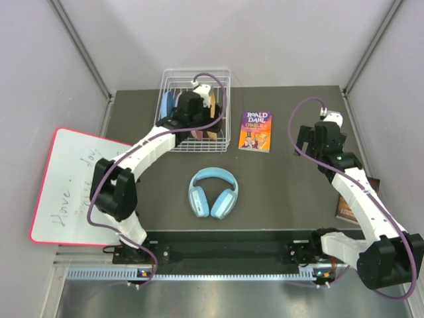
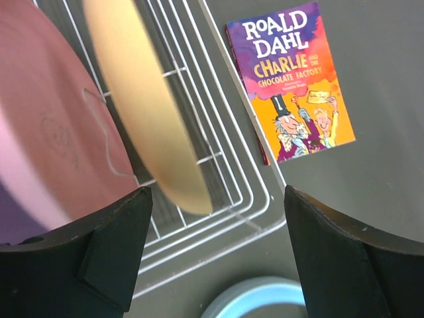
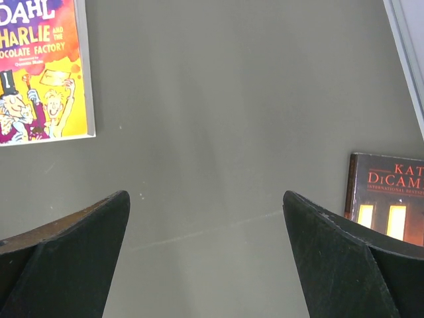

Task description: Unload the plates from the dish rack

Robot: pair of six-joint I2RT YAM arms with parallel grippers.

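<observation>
We see a white wire rack (image 1: 224,126) at the far side of the table (image 1: 298,192). Four round plates stand on edge in it. The blue plate (image 1: 165,104) is at the left end. The pink plate (image 2: 53,132) stands between the purple plate (image 2: 12,228) and the yellow plate (image 2: 142,112).

Dark table (image 1: 278,192) seen from above, white wire dish rack (image 1: 227,106) at the far side, light blue plate (image 1: 165,104) upright at its left end, left arm (image 1: 152,142) reaching over the rack, right arm (image 1: 351,179) well apart, Roald Dahl book (image 1: 256,130) beside the rack, light-blue headphones (image 1: 212,193) mid-table, red-edged whiteboard (image 1: 73,179) at left.
</observation>
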